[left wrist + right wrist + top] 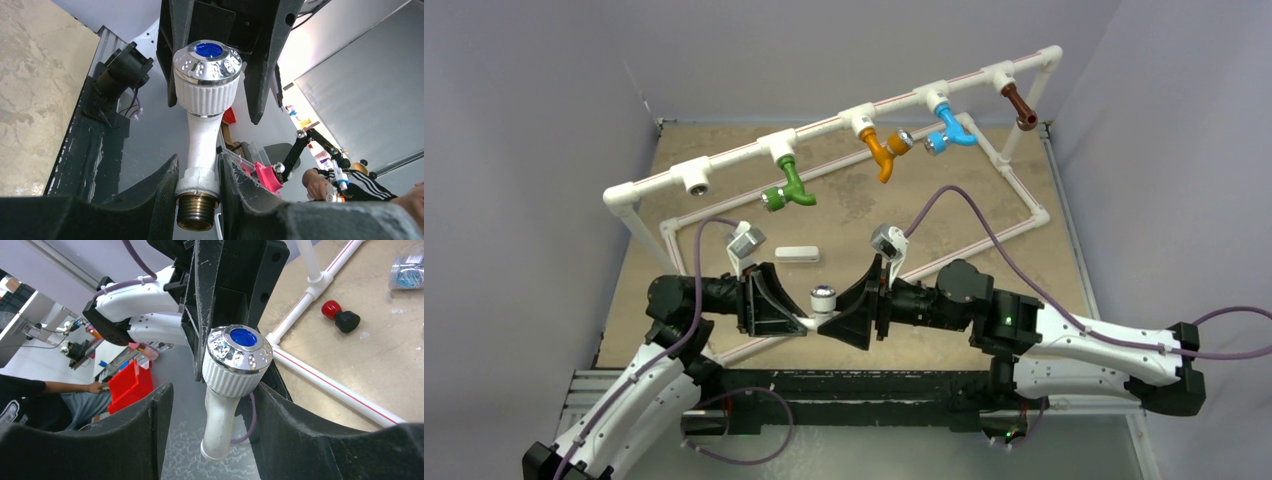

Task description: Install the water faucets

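White faucet (202, 135), ribbed collar, chrome cap, blue centre, brass threaded end

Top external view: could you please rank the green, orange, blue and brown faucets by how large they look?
1 to 3. green faucet, orange faucet, blue faucet: these look alike, so I would not rank them.
4. brown faucet: looks smallest, though it hangs farthest back, so its true size is unsure.

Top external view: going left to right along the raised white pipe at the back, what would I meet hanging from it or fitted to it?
Empty socket → green tap → orange tap → blue tap → brown tap.
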Controlling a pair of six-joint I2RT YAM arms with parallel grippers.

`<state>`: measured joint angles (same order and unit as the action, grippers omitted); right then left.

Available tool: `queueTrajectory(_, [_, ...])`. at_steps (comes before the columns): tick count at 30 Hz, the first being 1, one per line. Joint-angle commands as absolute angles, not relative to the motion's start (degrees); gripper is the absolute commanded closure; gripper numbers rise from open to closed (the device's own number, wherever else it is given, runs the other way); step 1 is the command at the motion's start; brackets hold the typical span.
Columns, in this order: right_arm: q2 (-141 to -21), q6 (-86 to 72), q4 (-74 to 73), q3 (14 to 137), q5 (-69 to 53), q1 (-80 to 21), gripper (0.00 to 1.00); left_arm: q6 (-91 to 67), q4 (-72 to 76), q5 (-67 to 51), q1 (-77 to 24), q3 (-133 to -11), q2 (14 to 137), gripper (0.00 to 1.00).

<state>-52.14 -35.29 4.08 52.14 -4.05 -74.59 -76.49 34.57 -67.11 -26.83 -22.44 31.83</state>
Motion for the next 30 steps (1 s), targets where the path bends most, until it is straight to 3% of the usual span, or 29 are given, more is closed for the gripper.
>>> queueTrajectory(1, [-52.9,-33.9,7.2,54.7,-4.5,-74.8,0.39,-79.8,42.1,-66.3,-27.2,-21.2,32.0,1.0])
queueTrajectory(30, [-52.8,-35.8,5.9,52.9,-6.6,-74.8,0.57,-79.3,42.1,-62.6,-27.1,-21.4,30.0,1.0])
